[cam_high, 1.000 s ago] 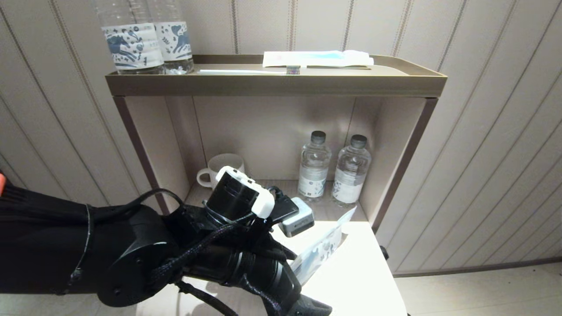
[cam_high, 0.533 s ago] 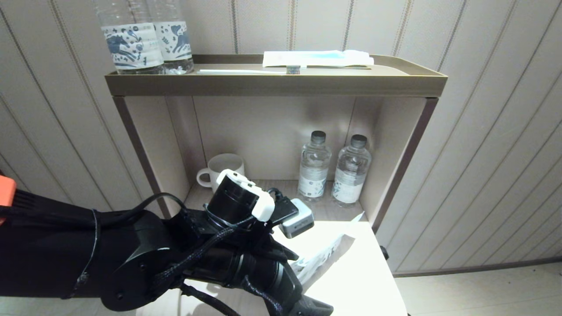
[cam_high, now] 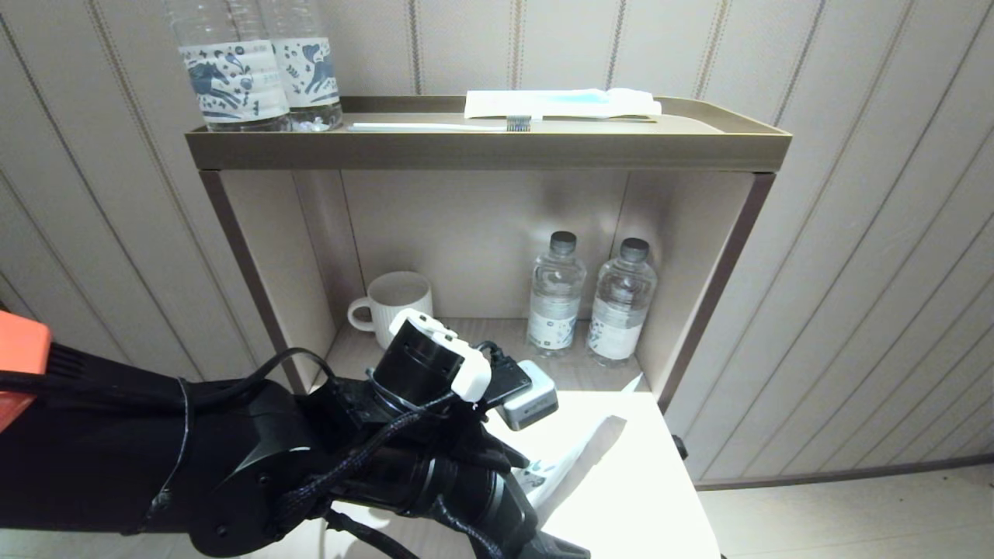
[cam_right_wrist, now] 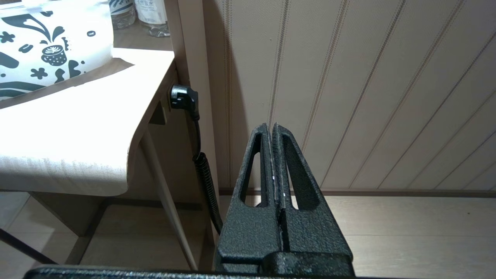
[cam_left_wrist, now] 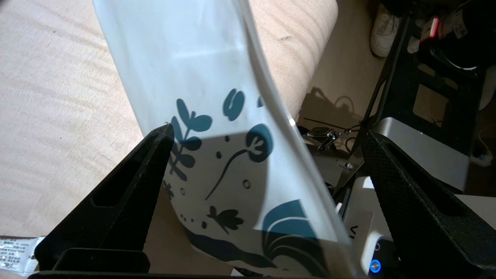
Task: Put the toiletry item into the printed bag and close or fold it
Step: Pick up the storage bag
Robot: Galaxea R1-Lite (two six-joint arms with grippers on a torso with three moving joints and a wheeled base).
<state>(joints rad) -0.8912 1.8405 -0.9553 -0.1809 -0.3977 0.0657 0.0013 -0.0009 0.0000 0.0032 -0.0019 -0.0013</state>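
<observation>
The left gripper (cam_left_wrist: 267, 135) stands wide open with the printed bag (cam_left_wrist: 217, 116) between its jaws, unclamped. The pouch's long axis runs away from the fingers over the white table (cam_high: 644, 497). The right gripper (cam_right_wrist: 274, 155), closed and empty, hangs beside the table, farther away.

Head camera: high, facing forward-down at shelf (cam_high: 481, 147). Left wrist camera: close over bag (cam_left_wrist: 232, 155), table (cam_left_wrist: 58, 97) at 9 o'clock. Right wrist camera: low, beside table; bag shared.
</observation>
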